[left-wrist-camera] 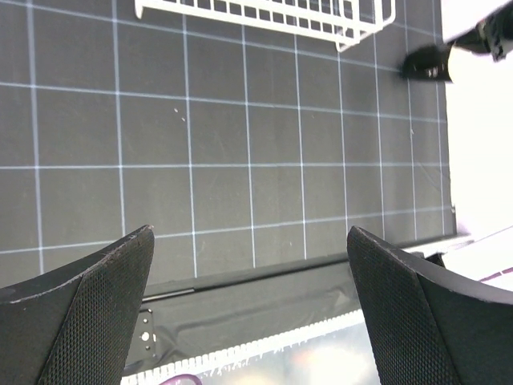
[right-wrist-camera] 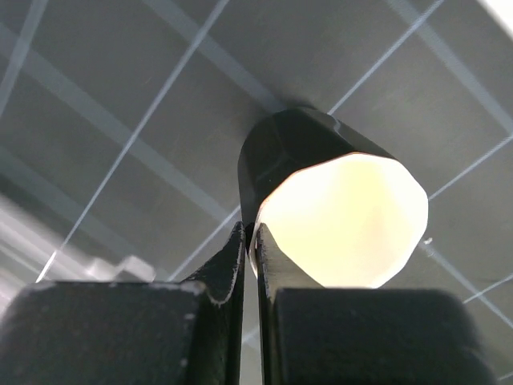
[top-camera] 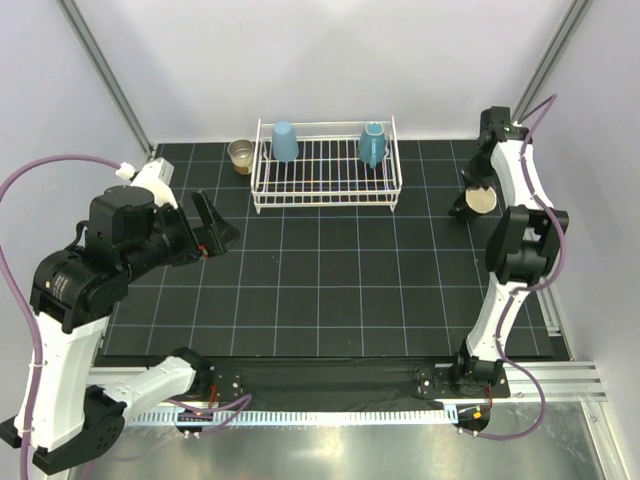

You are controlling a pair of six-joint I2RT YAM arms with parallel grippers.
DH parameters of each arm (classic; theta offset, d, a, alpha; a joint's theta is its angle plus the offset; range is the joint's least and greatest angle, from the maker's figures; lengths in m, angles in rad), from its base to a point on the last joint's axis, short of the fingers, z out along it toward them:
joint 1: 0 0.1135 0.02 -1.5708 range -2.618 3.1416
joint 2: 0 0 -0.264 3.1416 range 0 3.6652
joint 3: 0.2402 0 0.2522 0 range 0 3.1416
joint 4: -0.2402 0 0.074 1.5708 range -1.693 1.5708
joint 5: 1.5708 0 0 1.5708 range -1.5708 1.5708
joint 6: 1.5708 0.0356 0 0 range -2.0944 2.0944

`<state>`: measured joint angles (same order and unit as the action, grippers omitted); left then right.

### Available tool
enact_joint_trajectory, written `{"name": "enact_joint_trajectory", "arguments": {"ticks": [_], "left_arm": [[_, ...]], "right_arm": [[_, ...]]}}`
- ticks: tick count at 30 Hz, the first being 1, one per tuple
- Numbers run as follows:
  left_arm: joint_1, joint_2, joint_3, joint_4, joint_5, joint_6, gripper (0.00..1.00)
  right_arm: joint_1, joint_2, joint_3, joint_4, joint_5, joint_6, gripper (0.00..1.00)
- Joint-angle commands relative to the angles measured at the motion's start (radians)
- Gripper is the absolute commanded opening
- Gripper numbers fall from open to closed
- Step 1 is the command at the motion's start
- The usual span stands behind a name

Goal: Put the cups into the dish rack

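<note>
Rack: your white wire rack (top-camera: 326,188) is sitting at 12 o'clock on the black gridded mat (top-camera: 330,290), long side facing the arm bases.
Blue tumbler: it is standing mouth down inside the rack (top-camera: 285,141), at the 9 o'clock end.
Teal mug: it is standing inside the rack (top-camera: 373,144), at the 3 o'clock end, well apart from the tumbler.
Tan cup: it is sitting upright on the mat (top-camera: 241,155), outside the rack, just beside its 9 o'clock end.
Black cup: you are holding it at about 2 o'clock on the mat (top-camera: 481,201), outside the rack and off its 3 o'clock end, cream inside facing up. Whether its base is touching the mat, you cannot tell.
Right gripper: it is clenching (top-camera: 479,188) on the black cup (right-wrist-camera: 337,210); the wrist view is showing the two fingers (right-wrist-camera: 232,261) pinched nearly together on the cup's wall at the rim.
Left gripper: it is hanging released (top-camera: 215,222) at 9 o'clock over the mat, fingers (left-wrist-camera: 104,297) spread wide with only bare mat between them and the rack's edge (left-wrist-camera: 264,16) far ahead.
</note>
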<state>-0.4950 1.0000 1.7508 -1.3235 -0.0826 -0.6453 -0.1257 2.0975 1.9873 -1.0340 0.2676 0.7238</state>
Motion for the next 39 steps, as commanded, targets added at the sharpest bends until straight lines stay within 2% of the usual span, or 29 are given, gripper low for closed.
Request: {"name": "enact_joint_trajectory", "arguments": {"ticks": [1, 3, 7, 11, 15, 21, 22, 23, 25, 28, 32, 35, 37, 39], "left_arm": [[0.006, -0.035, -0.040, 0.049, 0.076, 0.015, 1.00], [0.006, -0.041, -0.059, 0.078, 0.110, 0.010, 1.00], [0.006, -0.006, -0.030, 0.107, 0.181, 0.012, 1.00], [0.006, 0.041, -0.004, 0.164, 0.224, 0.001, 1.00], [0.006, 0.098, 0.000, 0.237, 0.289, -0.037, 1.00], [0.004, 0.150, -0.137, 0.496, 0.492, -0.255, 0.98], [0.004, 0.146, -0.213, 0.544, 0.510, -0.292, 0.97], [0.003, 0.134, -0.244, 0.635, 0.518, -0.335, 0.97], [0.000, 0.124, -0.312, 0.713, 0.532, -0.450, 0.97], [-0.048, 0.118, -0.338, 0.808, 0.495, -0.528, 0.97], [-0.172, 0.120, -0.405, 0.895, 0.414, -0.634, 0.97], [-0.269, 0.106, -0.476, 1.062, 0.301, -0.755, 0.97], [-0.313, 0.117, -0.510, 1.121, 0.213, -0.813, 0.96], [-0.323, 0.135, -0.516, 1.124, 0.192, -0.843, 0.95]], "right_arm": [[0.020, -0.227, -0.086, 0.153, -0.162, -0.057, 0.04], [0.029, -0.315, -0.122, 0.193, -0.206, -0.054, 0.04], [0.057, -0.444, -0.217, 0.271, -0.411, -0.003, 0.04], [0.100, -0.577, -0.295, 0.399, -0.519, 0.046, 0.04], [0.124, -0.692, -0.358, 0.445, -0.577, 0.086, 0.04], [0.182, -0.843, -0.425, 0.443, -0.659, 0.100, 0.04], [0.187, -0.861, -0.441, 0.456, -0.672, 0.109, 0.04], [0.190, -0.896, -0.455, 0.477, -0.686, 0.124, 0.04], [0.213, -0.918, -0.472, 0.492, -0.717, 0.144, 0.04], [0.250, -0.967, -0.498, 0.547, -0.745, 0.181, 0.04], [0.276, -1.022, -0.535, 0.597, -0.786, 0.249, 0.04], [0.293, -1.054, -0.539, 0.607, -0.789, 0.272, 0.04], [0.299, -1.076, -0.553, 0.606, -0.792, 0.282, 0.04], [0.304, -1.088, -0.559, 0.592, -0.786, 0.282, 0.04]]}}
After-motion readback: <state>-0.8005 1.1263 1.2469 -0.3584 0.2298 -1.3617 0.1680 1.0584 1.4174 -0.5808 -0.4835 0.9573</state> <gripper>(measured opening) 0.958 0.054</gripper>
